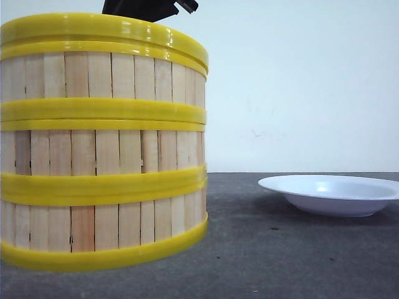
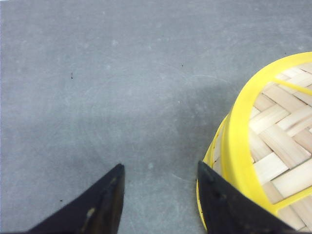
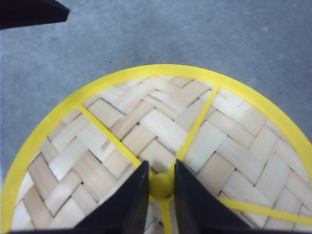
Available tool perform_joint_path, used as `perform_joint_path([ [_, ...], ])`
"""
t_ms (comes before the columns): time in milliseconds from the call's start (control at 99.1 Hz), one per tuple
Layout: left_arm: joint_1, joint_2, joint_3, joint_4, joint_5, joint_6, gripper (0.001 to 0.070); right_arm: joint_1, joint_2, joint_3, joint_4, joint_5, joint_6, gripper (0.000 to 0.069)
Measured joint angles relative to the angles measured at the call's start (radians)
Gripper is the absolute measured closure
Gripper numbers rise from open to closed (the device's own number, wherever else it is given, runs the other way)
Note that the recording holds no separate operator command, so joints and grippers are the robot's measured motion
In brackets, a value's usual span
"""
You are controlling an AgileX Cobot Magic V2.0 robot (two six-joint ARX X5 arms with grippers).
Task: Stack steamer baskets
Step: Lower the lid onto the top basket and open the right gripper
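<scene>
Three steamer baskets stand stacked at the left of the front view: bottom (image 1: 100,227), middle (image 1: 100,152), top (image 1: 100,75). A domed woven lid (image 3: 146,122) with a yellow rim (image 1: 106,28) sits on the top basket, level. My right gripper (image 3: 161,165) is above the lid's centre, shut on its yellow knob (image 3: 161,186). My left gripper (image 2: 160,165) hangs open over bare table beside the stack; one finger (image 2: 219,204) is close to the lid's rim (image 2: 239,126), and nothing lies between the fingers. A black arm part (image 1: 149,7) shows above the stack.
A white shallow plate (image 1: 330,194) lies on the grey table (image 1: 280,261) to the right of the stack. A pale wall runs behind the table. The left gripper's finger (image 3: 29,12) shows at the edge of the right wrist view.
</scene>
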Motion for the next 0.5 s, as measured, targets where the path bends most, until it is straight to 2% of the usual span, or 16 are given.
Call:
perform_joint_path([
  [303, 0.000, 0.000, 0.000, 0.000, 0.000, 0.000, 0.0433, 0.002, 0.011, 0.009, -0.005, -0.001, -0.003, 0.0627],
  [353, 0.000, 0.000, 0.000, 0.000, 0.000, 0.000, 0.0433, 0.002, 0.011, 0.009, -0.005, -0.001, -0.003, 0.0603],
  [444, 0.000, 0.000, 0.000, 0.000, 0.000, 0.000, 0.0433, 0.003, 0.016, 0.009, -0.012, 0.000, -0.003, 0.0506],
  [505, 0.000, 0.000, 0.000, 0.000, 0.000, 0.000, 0.0433, 0.003, 0.020, 0.009, -0.011, 0.000, -0.003, 0.0469],
])
